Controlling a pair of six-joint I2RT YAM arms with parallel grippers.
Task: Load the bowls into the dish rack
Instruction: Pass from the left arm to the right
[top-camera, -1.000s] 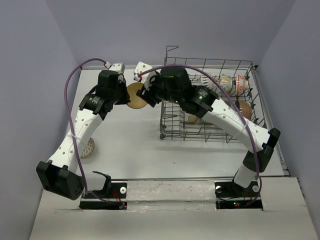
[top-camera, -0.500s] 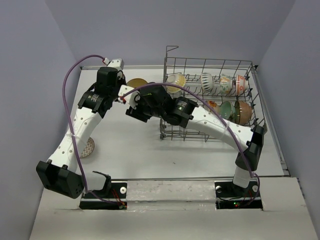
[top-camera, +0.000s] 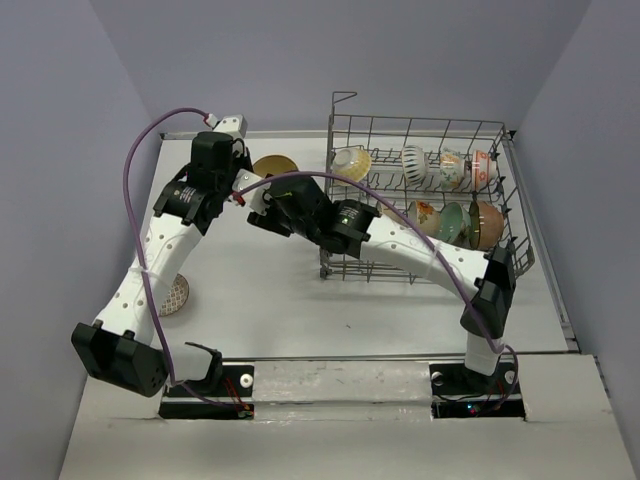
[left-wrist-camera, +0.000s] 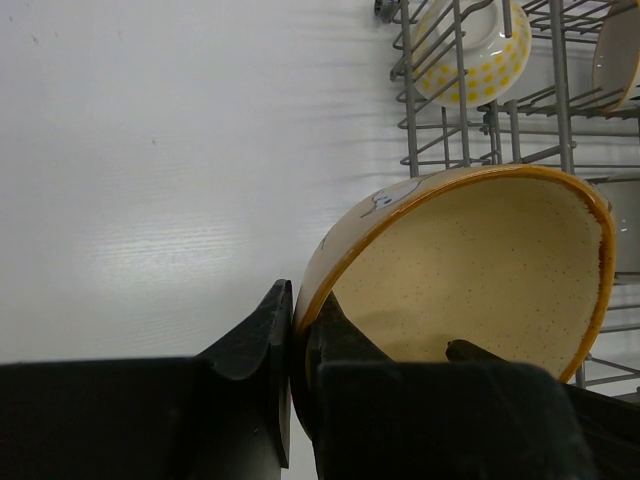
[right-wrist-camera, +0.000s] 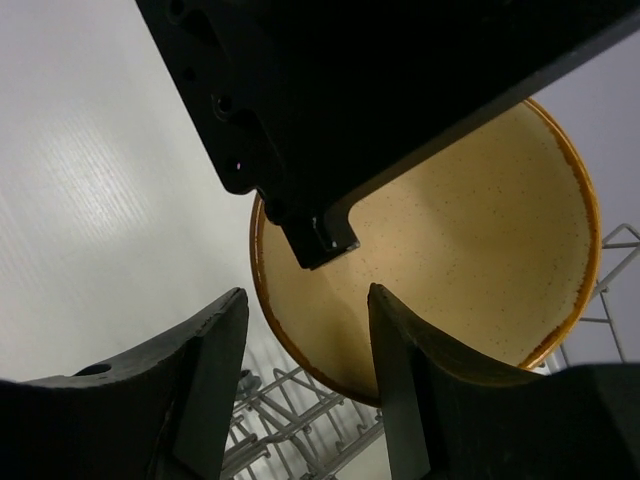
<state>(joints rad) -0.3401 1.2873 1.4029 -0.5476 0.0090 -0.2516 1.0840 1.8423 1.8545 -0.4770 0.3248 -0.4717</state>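
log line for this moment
left hand: shut on tan bowl rim | right hand: open, at same bowl | dish rack: several bowls inside

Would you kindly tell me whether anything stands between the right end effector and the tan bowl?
The left end effector does: it covers part of the tan bowl in front of the open right end effector. The left end effector grips the rim.

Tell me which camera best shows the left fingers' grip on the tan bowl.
Left wrist: the left fingers pinch the tan bowl at its rim, one inside, one outside, up close. The right wrist view shows the bowl's inside with one finger over it. The top view shows the bowl small, the grip hidden.
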